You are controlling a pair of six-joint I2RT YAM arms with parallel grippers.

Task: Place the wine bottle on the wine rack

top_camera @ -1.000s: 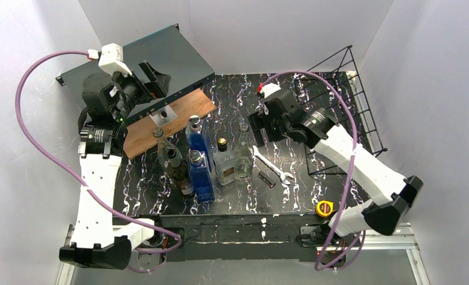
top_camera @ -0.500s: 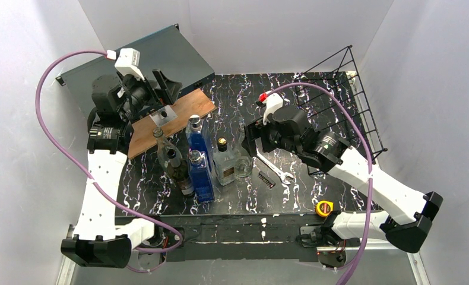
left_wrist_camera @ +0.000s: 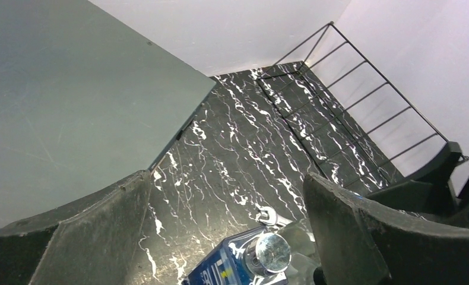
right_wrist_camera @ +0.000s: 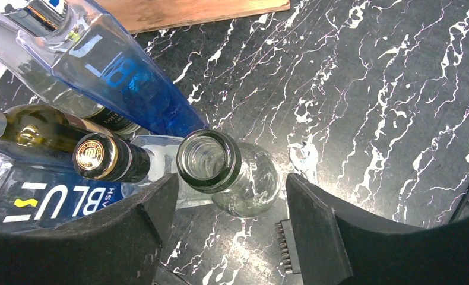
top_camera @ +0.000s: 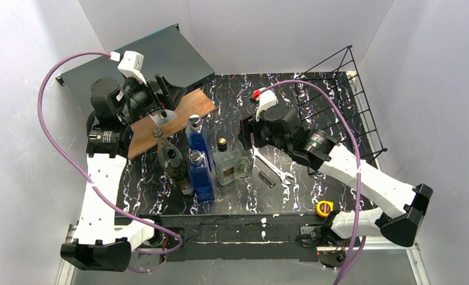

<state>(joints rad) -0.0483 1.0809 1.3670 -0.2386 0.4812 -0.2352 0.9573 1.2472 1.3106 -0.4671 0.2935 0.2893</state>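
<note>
The wine bottle [right_wrist_camera: 235, 172], clear glass with an open mouth, stands upright at the right end of a cluster of bottles [top_camera: 243, 161]. My right gripper [right_wrist_camera: 229, 184] hovers over its top, open. The bottle's rim sits just ahead of the fingertips, close to the left finger [right_wrist_camera: 155, 205], and nothing is gripped. In the top view this gripper [top_camera: 247, 133] hides the bottle's neck. The black wire wine rack [top_camera: 369, 101] leans at the back right [left_wrist_camera: 386, 80] and holds nothing. My left gripper [top_camera: 167, 92] hangs open and holds nothing above the wooden board [left_wrist_camera: 225, 178].
Two blue bottles [top_camera: 200, 172], a square clear bottle with a gold cap [top_camera: 223, 161] and a dark bottle [top_camera: 176, 166] crowd the wine bottle's left. A wrench [top_camera: 273, 166] and a bit strip [top_camera: 266, 179] lie to its right. Board [top_camera: 161, 122], grey case [top_camera: 161, 53], yellow tape measure [top_camera: 324, 208].
My right gripper has swung left over the clear bottle's mouth, and its jaws have narrowed. My left gripper has shifted right over the board, still wide open.
</note>
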